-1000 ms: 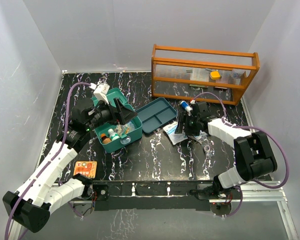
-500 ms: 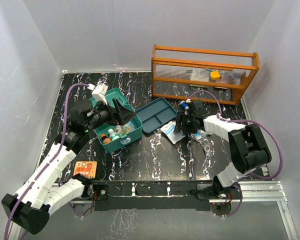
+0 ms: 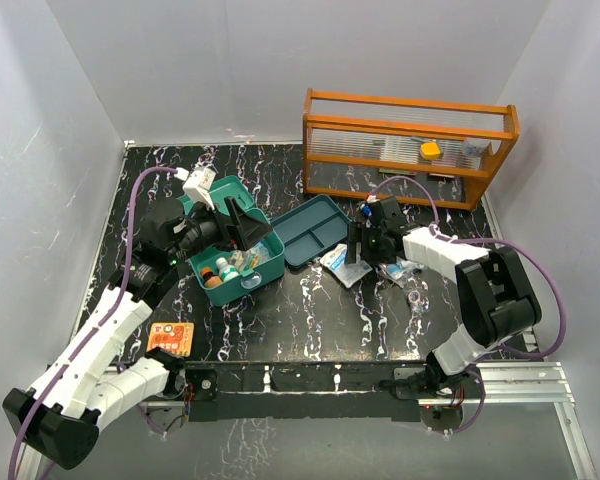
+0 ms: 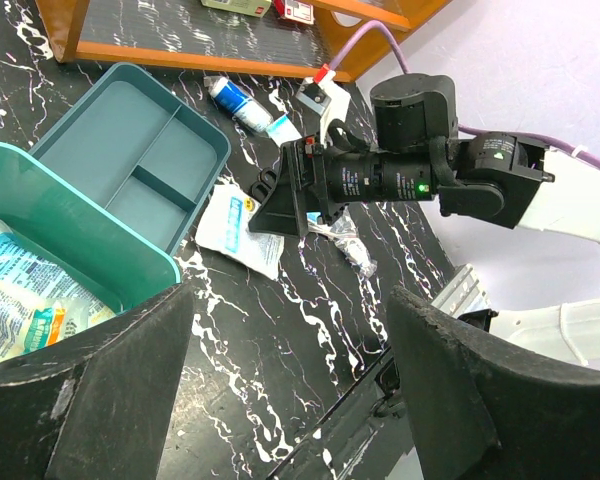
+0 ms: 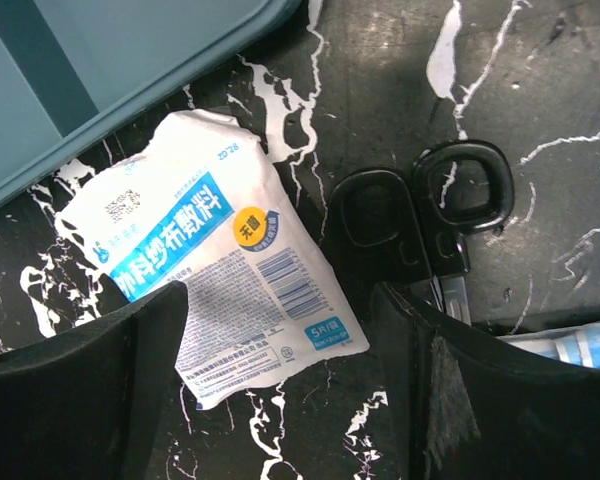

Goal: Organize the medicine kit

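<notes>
Teal plastic medicine kit (image 3: 263,272) sits lid-up at nine o'clock on the table (image 3: 310,320), its insert tray (image 3: 315,232) lying at the kit's two o'clock.
Both look light, stiff and slick, so the tray's rim or divider seems the surest hold. The right gripper (image 5: 280,400) hovers with fingers apart over a soft white sachet (image 5: 220,290) beside scissors (image 5: 420,215). The left gripper (image 4: 280,400) is spread and empty above the kit.
</notes>
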`<state>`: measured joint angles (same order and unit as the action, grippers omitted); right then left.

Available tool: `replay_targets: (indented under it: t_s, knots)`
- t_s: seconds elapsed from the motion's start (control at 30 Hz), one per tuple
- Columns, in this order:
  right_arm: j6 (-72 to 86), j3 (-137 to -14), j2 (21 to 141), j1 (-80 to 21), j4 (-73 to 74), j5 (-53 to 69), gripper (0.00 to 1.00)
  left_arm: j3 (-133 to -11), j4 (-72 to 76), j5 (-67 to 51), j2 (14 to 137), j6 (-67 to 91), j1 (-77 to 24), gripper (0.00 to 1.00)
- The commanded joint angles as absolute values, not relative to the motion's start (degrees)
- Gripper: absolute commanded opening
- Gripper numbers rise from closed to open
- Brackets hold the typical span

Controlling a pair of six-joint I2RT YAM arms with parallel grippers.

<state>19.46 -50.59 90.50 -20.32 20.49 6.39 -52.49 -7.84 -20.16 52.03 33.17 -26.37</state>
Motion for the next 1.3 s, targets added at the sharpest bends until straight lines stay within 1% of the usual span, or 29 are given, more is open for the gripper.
replay_targets:
  t_s: [0.0, 0.1, 0.23, 0.47, 0.6, 0.73, 0.8, 1.0, 1.03, 1.07, 1.1, 1.17, 1.27]
  knots:
    - [18.41, -54.14, 92.49, -20.55, 19.00, 11.03, 0.71, -53.15, -7.61, -20.13, 50.93, 32.77, -26.54, 0.76]
    - [18.96, -53.75, 93.85, -20.56, 18.11, 13.60, 0.65, -53.01, -7.82, -19.96, 50.80, 32.80, -26.54, 0.76]
    - [19.29, -51.06, 92.74, -20.56, 14.18, 17.33, 0.57, -53.01, -7.89, -20.07, 50.57, 33.12, -26.54, 0.77]
    - [22.12, -47.18, 92.44, -20.56, 6.63, 21.05, 0.35, -52.69, -7.78, -20.39, 50.71, 33.42, -26.54, 0.77]
    - [23.91, -45.63, 92.51, -20.54, 1.91, 22.70, 0.30, -52.43, -7.48, -20.48, 50.79, 33.71, -26.54, 0.77]
    - [23.88, -45.58, 93.33, -20.57, -0.34, 23.76, 0.29, -52.31, -7.45, -20.54, 50.88, 33.77, -26.54, 0.77]
    - [23.38, -45.78, 93.92, -20.57, -0.43, 24.13, 0.26, -52.28, -7.47, -20.57, 50.89, 33.75, -26.54, 0.77]
    - [22.17, -45.25, 93.43, -20.54, -0.78, 24.84, 0.04, -52.03, -7.33, -20.56, 50.94, 33.79, -26.59, 0.77]
    - [22.15, -45.10, 93.08, -20.56, -0.79, 24.75, 0.02, -52.03, -7.30, -20.54, 50.98, 33.80, -26.55, 0.77]
    - [22.02, -44.97, 92.72, -20.54, -0.79, 24.51, 0.03, -52.03, -7.23, -20.56, 51.13, 33.85, -26.54, 0.77]
    - [21.90, -44.92, 92.65, -20.56, -0.67, 24.37, 0.08, -52.05, -7.25, -20.57, 51.13, 33.86, -26.54, 0.77]
    - [21.46, -45.04, 92.89, -20.56, -0.33, 24.64, 0.25, -52.01, -7.12, -20.57, 51.23, 33.86, -26.54, 0.77]
    - [20.61, -45.70, 93.74, -21.06, 0.27, 25.55, 0.42, -52.00, -7.03, -20.61, 51.23, 33.85, -26.54, 0.77]
